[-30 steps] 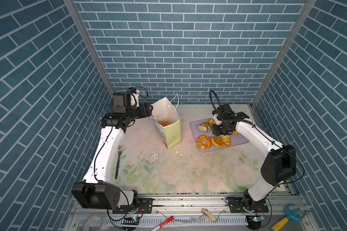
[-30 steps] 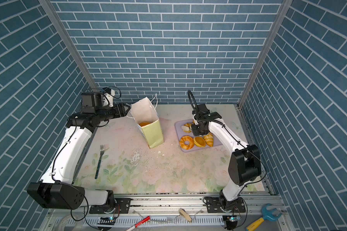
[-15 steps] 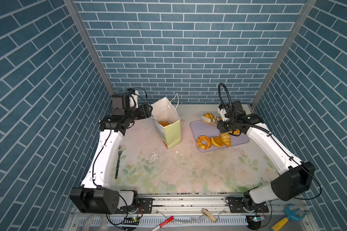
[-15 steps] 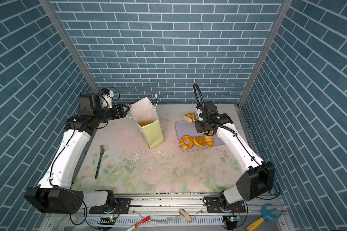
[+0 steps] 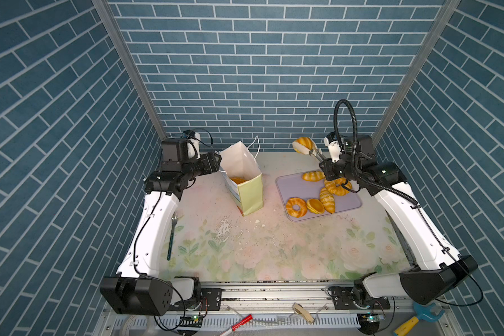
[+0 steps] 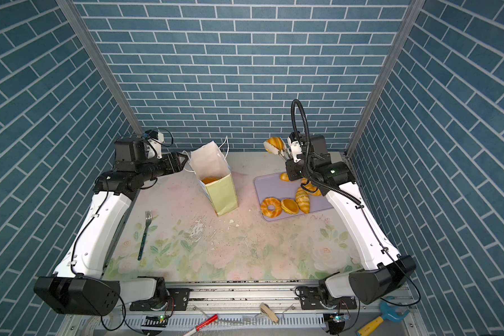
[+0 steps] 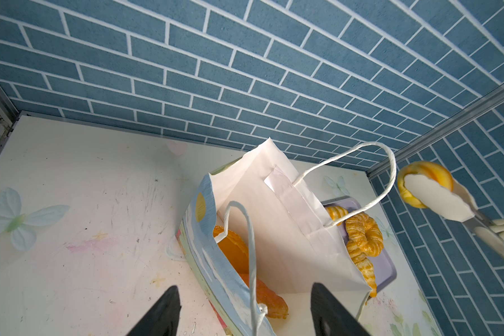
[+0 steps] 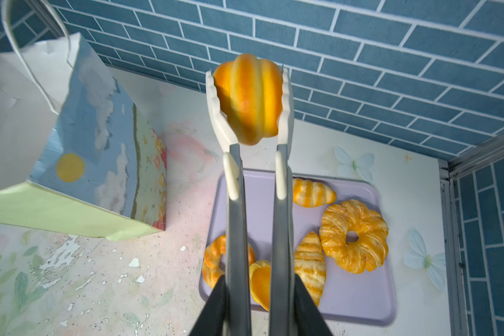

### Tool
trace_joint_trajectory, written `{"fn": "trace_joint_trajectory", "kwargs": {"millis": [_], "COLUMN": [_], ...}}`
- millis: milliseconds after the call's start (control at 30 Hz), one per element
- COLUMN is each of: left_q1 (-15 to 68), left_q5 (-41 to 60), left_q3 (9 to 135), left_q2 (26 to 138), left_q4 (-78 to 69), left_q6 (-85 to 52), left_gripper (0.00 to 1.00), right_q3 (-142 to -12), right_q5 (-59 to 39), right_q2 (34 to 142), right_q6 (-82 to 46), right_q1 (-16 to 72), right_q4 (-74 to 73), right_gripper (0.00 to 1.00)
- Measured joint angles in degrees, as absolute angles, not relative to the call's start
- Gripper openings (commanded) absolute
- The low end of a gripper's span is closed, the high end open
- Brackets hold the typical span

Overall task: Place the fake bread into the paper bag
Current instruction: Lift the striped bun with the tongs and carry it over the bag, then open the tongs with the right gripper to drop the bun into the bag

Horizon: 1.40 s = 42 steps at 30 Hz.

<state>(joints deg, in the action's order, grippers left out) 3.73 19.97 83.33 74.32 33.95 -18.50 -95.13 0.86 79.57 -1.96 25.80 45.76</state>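
The paper bag (image 5: 246,186) stands upright at centre back with its mouth open and orange fake bread (image 7: 233,247) inside. My left gripper (image 7: 245,308) is open at the bag's left rim, and a cord handle (image 7: 250,261) hangs between its fingers. My right gripper (image 8: 256,302) is shut on a pair of metal tongs (image 8: 236,218). The tongs' white tips clamp a striped bun (image 8: 249,99), held in the air behind the lavender tray (image 5: 291,186) and right of the bag in both top views (image 6: 274,144). Several pastries stay on the tray, among them a ring doughnut (image 5: 296,207) and a croissant (image 5: 328,200).
A fork (image 5: 172,235) lies on the floral table by the left arm. White worn patches are scattered in front of the bag. Brick walls close in the back and both sides. Hand tools (image 5: 413,320) lie beyond the front rail.
My right arm has lifted the tongs and the striped bun off the tray, up and toward the back wall. The left gripper has stayed by the bag.
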Motion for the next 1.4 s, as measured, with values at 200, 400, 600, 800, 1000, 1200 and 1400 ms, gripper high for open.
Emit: {"fn": "trace_joint_trajectory", "kwargs": {"millis": [200, 400, 600, 800, 1000, 1200, 1400], "left_q1": [3.7, 3.7, 3.7, 3.7, 3.7, 3.7, 3.7], "left_q5": [19.9, 19.7, 19.5, 19.2, 19.1, 19.1, 18.9], "left_q3": [82.6, 82.0, 81.6, 80.0, 79.2, 78.6, 77.5], "left_q2": [73.8, 73.8, 73.8, 72.9, 72.4, 72.1, 71.8], "left_q4": [33.7, 33.5, 33.6, 33.6, 33.5, 33.3, 33.0], "left_q6": [-18.6, -18.7, -18.6, -18.7, -19.1, -19.6, -20.1], "left_gripper": [0.72, 0.72, 0.72, 0.71, 0.71, 0.71, 0.71], "right_q3": [-103.6, -109.6, -116.1, -117.6, -117.6, -117.5, -117.5], "right_q5": [0.1, -3.0, -6.5, -9.3, -10.3, -9.6, -8.8], "right_q2": [80.5, 82.9, 89.0, 93.0, 96.8, 99.9, 101.1], "right_q6": [1.5, 5.1, 9.4, 12.5, 13.9, 14.0, 14.0], "right_q1": [28.5, 32.4, 37.3, 41.3, 43.5, 43.6, 43.8], "right_q4": [45.3, 44.1, 44.6, 45.6, 47.5, 49.3, 50.8], "right_gripper": [0.29, 0.30, 0.30, 0.30, 0.30, 0.30, 0.38]}}
